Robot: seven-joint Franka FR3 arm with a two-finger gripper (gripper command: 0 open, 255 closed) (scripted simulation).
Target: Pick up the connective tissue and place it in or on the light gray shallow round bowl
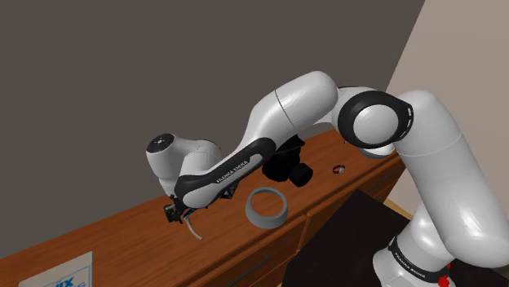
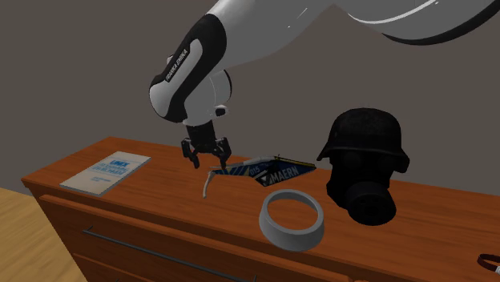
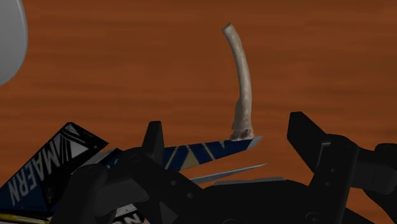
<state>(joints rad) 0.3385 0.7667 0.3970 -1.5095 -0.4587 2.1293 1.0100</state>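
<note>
Second exterior view: brown wooden dresser top [image 2: 160, 192] carries everything. White arm [image 2: 240, 40] reaches down over it. Black helmet with mask [image 2: 364, 164] at view's right, light grey round bowl [image 2: 290, 240] just before it, blue packet [image 2: 276, 173] behind bowl. Gripper [image 2: 207, 154] hovers, fingers spread wide, clasping nothing. Connective tissue [image 2: 209, 184], thin pale strip, lies on wood beneath gripper, one end at packet tip, apart from bowl.

White arm [image 1: 444, 163] with dark joints, lettered band, black gripper [image 2: 207, 158].
</note>
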